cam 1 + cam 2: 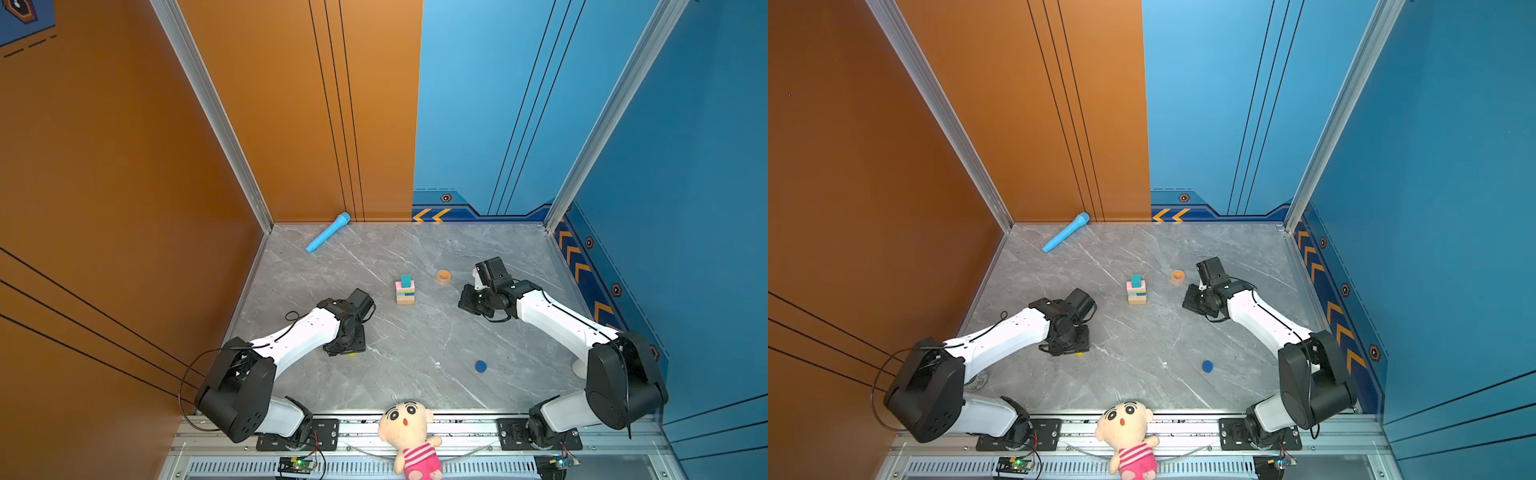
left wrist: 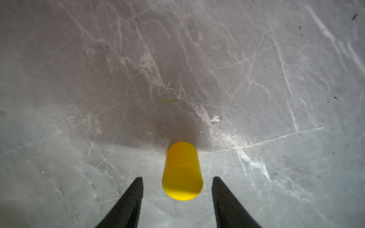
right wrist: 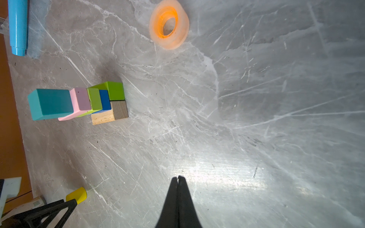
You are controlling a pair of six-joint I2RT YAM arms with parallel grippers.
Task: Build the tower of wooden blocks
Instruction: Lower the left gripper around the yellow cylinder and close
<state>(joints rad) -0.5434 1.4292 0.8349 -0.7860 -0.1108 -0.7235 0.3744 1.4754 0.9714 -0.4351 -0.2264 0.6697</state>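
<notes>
A short yellow painted wooden cylinder (image 2: 182, 167) is shown on the grey marbled surface (image 2: 79, 79), untouched inside the parted left gripper (image 2: 177, 177). It is judged light, rigid and slick, best pinched across its curved sides.

Robot lab cell, marble-look tabletop (image 1: 415, 353), orange wall panel (image 1: 124, 166) and blue wall panel (image 1: 478, 104) in aluminium framing (image 1: 216, 116), left arm (image 1: 299, 336) and right arm (image 1: 552, 316) bolted to front rail (image 1: 465, 428), circuit board (image 1: 296, 463)

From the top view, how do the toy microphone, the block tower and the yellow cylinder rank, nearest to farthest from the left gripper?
1. yellow cylinder, right at the left gripper, near left.
2. block tower, in the centre.
3. toy microphone, far back, left.
</notes>
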